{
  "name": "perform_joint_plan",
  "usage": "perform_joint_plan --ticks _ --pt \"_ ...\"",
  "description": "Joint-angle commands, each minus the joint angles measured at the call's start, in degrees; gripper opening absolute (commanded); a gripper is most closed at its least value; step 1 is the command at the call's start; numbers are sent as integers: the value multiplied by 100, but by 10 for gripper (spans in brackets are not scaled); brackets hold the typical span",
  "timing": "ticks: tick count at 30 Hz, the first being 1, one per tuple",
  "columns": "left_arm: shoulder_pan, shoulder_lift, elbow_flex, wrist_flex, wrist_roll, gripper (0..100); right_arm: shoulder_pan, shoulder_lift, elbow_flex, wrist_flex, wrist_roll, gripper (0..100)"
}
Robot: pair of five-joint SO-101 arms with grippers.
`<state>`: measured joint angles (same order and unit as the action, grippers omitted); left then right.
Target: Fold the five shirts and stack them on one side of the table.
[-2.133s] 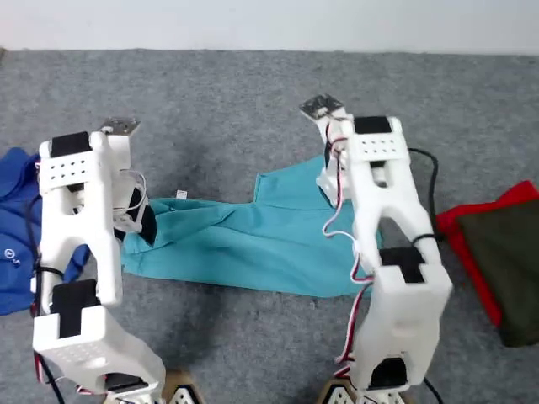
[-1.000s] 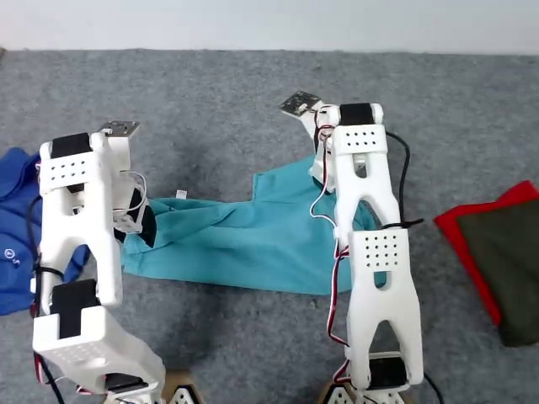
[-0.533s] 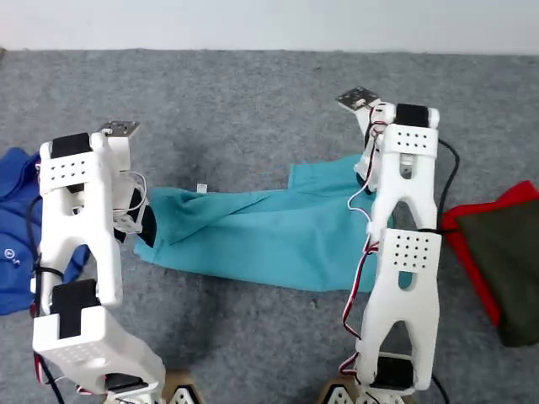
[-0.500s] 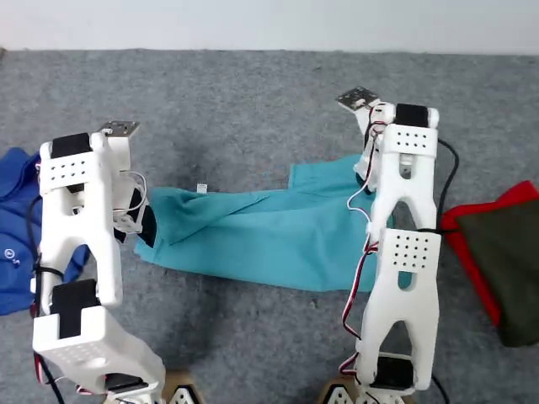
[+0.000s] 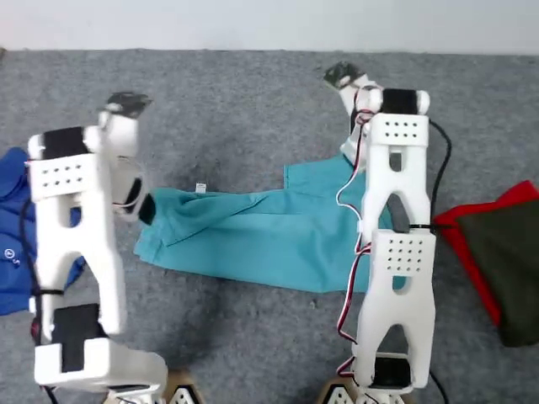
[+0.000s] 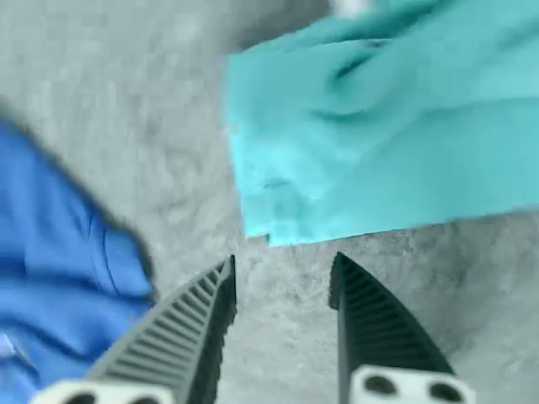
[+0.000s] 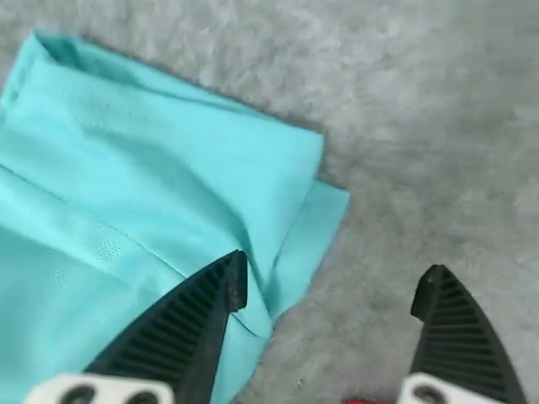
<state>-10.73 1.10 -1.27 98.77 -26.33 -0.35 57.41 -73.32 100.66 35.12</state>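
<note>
A teal shirt (image 5: pixel 253 240) lies stretched out flat across the middle of the grey table. My left gripper (image 6: pixel 282 278) hangs open just off the shirt's left edge (image 6: pixel 253 227), holding nothing. Over the shirt's far right corner (image 7: pixel 312 210) my right gripper (image 7: pixel 333 282) is open wide, also with nothing in it. A blue shirt (image 5: pixel 13 227) lies crumpled at the far left, close beside the left arm (image 5: pixel 72 219). On the right, a dark olive shirt (image 5: pixel 505 252) rests folded on a red one (image 5: pixel 459 231).
Bare grey carpet-like table surface (image 5: pixel 227 109) stretches behind the shirt up to the white wall. The right arm (image 5: pixel 396 236) reaches across the shirt's right end. More bare surface lies in front (image 5: pixel 253 337), between the two arm bases.
The teal shirt was dragged to the right. The left arm has since risen off the shirt's left edge, and the right arm has shifted slightly left and farther back.
</note>
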Motion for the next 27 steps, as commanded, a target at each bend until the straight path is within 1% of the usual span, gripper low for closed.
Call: perform_joint_plan --ticks 1,3,5,8,12,17,27 --pt "536 -105 48 176 -1099 177 -40 -576 -229 242 -352 325" --pt "703 70 312 167 -1600 176 -40 -629 -141 242 -466 325" --pt "818 316 497 167 -1776 175 -31 -629 -105 242 -475 325" --pt "888 765 532 53 -1785 174 57 -629 -18 242 -466 325" --pt "853 1424 523 -615 -1767 174 207 -620 -18 242 -466 325" --pt "932 2057 514 -1169 -1767 169 312 -629 -18 242 -466 325" --pt "905 2268 514 -2180 -1776 74 259 -576 -18 242 -492 325"
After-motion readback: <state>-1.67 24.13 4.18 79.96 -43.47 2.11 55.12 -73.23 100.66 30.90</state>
